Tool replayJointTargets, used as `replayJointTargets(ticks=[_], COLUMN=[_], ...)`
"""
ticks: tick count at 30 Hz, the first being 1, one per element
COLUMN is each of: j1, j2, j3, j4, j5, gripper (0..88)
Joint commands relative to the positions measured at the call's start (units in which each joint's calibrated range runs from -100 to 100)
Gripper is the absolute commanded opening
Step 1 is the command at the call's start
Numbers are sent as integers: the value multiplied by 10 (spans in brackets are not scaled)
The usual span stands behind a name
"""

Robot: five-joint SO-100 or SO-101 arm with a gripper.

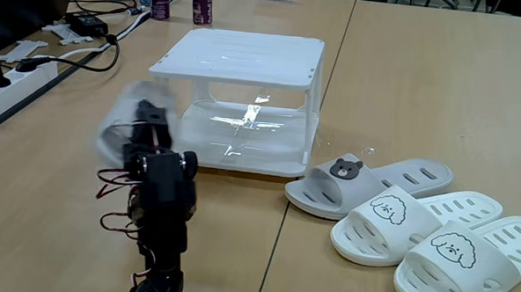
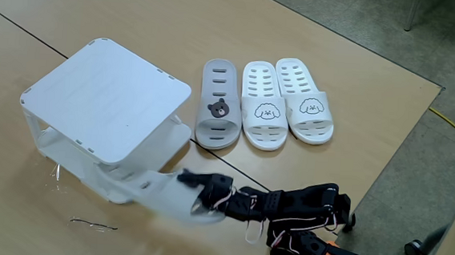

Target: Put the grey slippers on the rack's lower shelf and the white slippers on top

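Blur is smearing the arm's tip in a fixed view slanting down on the table, so I am reporting the end effector (image 1: 149,116) with some reserve. It is pinching a pale grey slipper (image 1: 118,133), which is hanging off the table (image 1: 422,74) just left of the rack (image 1: 236,101). The individual fingers are too blurred to separate. The rack is standing upright near the middle, and its lower shelf (image 1: 243,141) is lying bare and glossy. The second grey slipper (image 1: 342,183), bear face showing, is lying flat on the table to the right of the rack's front corner. It is touching the nearer of the white slippers (image 1: 398,222), which are resting side by side at the lower right. A power strip (image 1: 8,87) and black cables (image 1: 88,55) are lying along the left edge.

In a fixed view from above, I am seeing the end effector (image 2: 195,193) reaching leftward from the bottom. It is clamping the blurred pale grey slipper (image 2: 147,188) just beside the rack's (image 2: 109,103) nearest lower corner. I cannot tell whether the slipper is touching the lower shelf (image 2: 62,144). The second grey slipper (image 2: 219,103) is lying just right of the rack, with the white slippers (image 2: 265,106) lined up beside it, all three toes pointing toward the arm.
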Motion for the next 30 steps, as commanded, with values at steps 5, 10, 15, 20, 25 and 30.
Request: replayJointTargets(ticks=[5, 10, 15, 20, 25, 30], j1=[90, 77, 47, 52, 66, 71], j2=[97, 230, 395, 588, 731, 816], j3=[-79, -243, -423, -639, -829, -999], j4=[-7, -7, -6, -4, 1, 103], j5=[4, 4, 4, 4, 4, 4], gripper=[8, 8, 8, 8, 8, 8])
